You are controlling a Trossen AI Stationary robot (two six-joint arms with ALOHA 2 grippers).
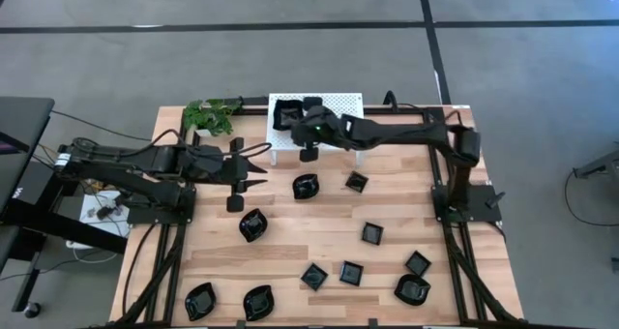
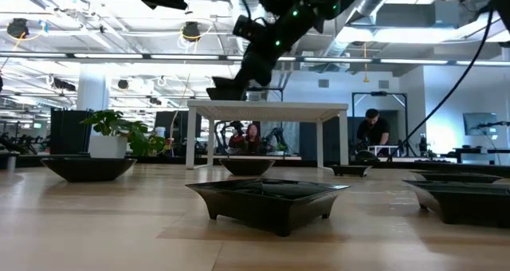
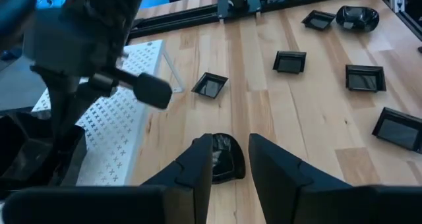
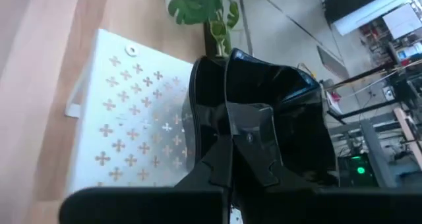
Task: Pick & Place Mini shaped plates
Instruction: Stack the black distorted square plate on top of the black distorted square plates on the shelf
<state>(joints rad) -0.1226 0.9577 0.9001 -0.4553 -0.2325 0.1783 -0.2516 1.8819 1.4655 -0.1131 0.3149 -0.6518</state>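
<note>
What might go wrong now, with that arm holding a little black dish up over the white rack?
1. The right pincer grips its dish only by the rim, tilted above the rack; it might slip and drop.
2. A plate already lies on the rack, so the new one could land on it and chip.
3. The left pincer is partly open above a rounded plate close by; the arms could bump.

A square black plate (image 2: 267, 198) sits nearest on the wooden surface (image 2: 96, 231). Further plates rest at far left (image 2: 88, 168), centre (image 2: 247, 166) and right (image 2: 466, 198). A white rack (image 2: 267, 108) stands behind them, a potted plant (image 2: 119, 135) to its left. A dark arm (image 2: 275, 32) descends above the rack. People sit beyond.
</note>
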